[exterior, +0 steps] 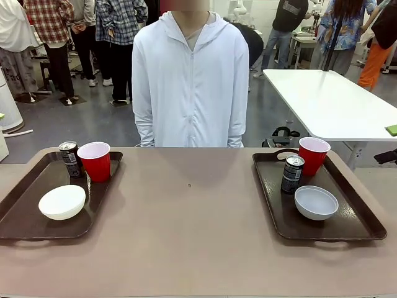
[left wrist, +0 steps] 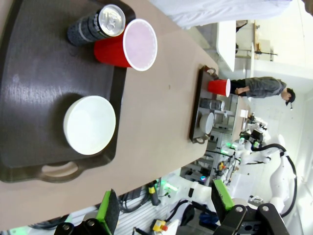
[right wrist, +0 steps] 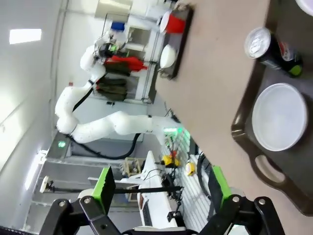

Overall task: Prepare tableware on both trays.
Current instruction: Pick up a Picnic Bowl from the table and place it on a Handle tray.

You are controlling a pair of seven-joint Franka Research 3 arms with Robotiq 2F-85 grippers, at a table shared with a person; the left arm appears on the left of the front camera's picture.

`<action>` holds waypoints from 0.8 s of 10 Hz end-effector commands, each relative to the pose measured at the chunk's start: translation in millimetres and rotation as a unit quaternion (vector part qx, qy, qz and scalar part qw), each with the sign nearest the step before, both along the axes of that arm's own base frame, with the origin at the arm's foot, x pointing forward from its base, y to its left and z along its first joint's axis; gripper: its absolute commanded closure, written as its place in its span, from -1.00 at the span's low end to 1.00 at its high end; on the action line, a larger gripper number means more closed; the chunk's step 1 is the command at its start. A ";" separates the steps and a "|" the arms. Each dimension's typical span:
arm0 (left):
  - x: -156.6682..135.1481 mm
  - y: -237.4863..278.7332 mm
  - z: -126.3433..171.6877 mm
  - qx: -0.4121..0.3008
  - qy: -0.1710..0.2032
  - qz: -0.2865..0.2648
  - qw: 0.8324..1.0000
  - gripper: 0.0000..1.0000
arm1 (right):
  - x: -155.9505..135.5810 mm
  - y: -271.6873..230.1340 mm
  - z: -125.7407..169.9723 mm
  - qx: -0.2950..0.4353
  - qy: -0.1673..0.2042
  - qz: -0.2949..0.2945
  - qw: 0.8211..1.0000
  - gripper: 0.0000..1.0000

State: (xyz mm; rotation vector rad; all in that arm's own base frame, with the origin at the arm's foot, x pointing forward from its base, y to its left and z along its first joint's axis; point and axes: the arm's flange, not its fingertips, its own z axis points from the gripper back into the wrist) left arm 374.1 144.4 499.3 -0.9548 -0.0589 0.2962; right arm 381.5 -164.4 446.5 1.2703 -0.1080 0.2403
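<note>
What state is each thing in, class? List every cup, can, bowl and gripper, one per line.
Left cup: upright, empty, on left tray.
Left can: upright, beside that cup.
Cream bowl: upright, empty.
Right cup: upright on right tray.
Right can: upright.
Grey bowl: upright, empty.
Left gripper: open, holding nothing.
Right gripper: open, holding nothing.
</note>
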 end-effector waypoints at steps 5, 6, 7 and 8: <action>-1.5 2.4 0.5 -0.003 -0.007 -0.003 1.000 -1.00 | 0.0 0.0 0.0 0.000 0.000 0.000 1.000 -1.00; -1.5 2.4 0.5 -0.003 -0.007 -0.003 1.000 -1.00 | 0.0 0.0 0.0 0.000 0.000 0.000 1.000 -1.00; -1.5 2.4 0.5 -0.003 -0.007 -0.003 1.000 -1.00 | 0.0 0.0 0.0 0.000 0.000 0.000 1.000 -1.00; -1.5 2.4 0.5 -0.003 -0.007 -0.003 1.000 -1.00 | 0.0 0.0 0.0 0.000 0.000 0.000 1.000 -1.00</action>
